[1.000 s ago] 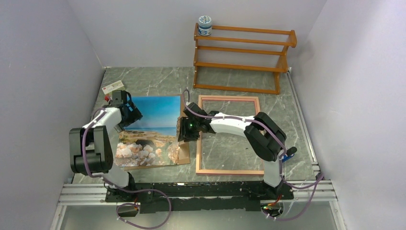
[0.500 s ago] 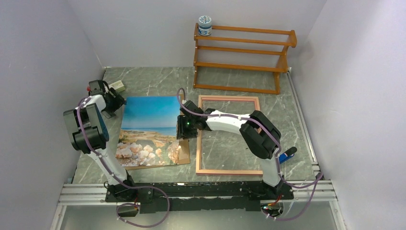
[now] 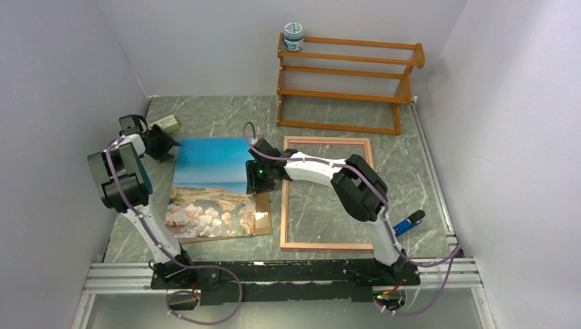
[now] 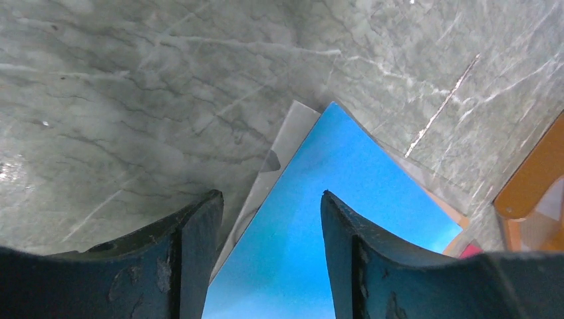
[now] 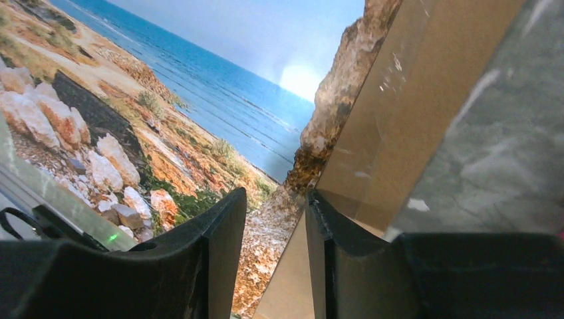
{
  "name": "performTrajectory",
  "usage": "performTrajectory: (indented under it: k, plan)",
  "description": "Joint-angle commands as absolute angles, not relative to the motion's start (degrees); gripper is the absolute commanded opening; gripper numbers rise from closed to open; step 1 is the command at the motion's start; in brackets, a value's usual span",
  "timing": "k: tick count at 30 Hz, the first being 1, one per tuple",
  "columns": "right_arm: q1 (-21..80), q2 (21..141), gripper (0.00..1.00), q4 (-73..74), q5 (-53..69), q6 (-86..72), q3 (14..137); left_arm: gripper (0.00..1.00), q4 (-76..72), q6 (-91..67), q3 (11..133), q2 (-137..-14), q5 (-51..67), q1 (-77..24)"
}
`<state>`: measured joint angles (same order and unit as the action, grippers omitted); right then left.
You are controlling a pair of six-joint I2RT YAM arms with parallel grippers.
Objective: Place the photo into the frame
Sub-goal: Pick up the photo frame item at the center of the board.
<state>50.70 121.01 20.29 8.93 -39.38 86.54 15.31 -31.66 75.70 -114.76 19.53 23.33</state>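
Note:
The photo (image 3: 212, 181), a seashore under blue sky, lies face up on a brown panel (image 3: 262, 218) left of centre. To its right the frame (image 3: 284, 205) lies flat, pale wood side up. My left gripper (image 3: 171, 145) is open at the photo's far left corner. In the left wrist view that blue corner (image 4: 346, 166) lies between and beyond the fingers, with the gripper (image 4: 271, 196) holding nothing. A clear sheet edge (image 4: 282, 143) shows under it. My right gripper (image 3: 257, 179) is open astride the photo's right edge. There the gripper (image 5: 276, 196) has one finger over the photo (image 5: 166, 100) and one over the panel (image 5: 412, 100).
An orange-brown wooden rack (image 3: 346, 82) stands at the back, with a small jar (image 3: 293, 37) on its top left. A small box (image 3: 166, 125) lies near the back left wall, just behind my left gripper. A blue object (image 3: 409, 223) lies right of the frame. Walls close in on both sides.
My left arm swung back off the photo to its far left corner, and its jaws narrowed. My right gripper slid left and farther back along the photo's right edge.

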Motion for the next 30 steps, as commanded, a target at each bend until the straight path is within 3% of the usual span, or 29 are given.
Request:
performTrajectory:
  k: [1, 8, 18, 30]
  plan:
    - [50.63, 124.52, 0.43, 25.29, 7.24, -38.10, 92.69, 0.62, 16.51, -32.99, 75.15, -116.88, 21.97, 25.73]
    - [50.58, 128.65, 0.43, 29.66, 7.22, -40.51, 95.37, 0.52, 13.24, -33.70, 73.72, -120.37, 32.75, 27.80]
    - [50.36, 129.02, 0.43, 31.30, 6.42, -41.01, 95.41, 0.53, 6.03, -36.35, 72.53, -124.78, 41.86, 28.58]
    - [50.17, 128.85, 0.43, 31.00, 6.77, -41.13, 94.74, 0.29, 0.51, -38.91, 71.92, -122.71, 47.88, 29.03]
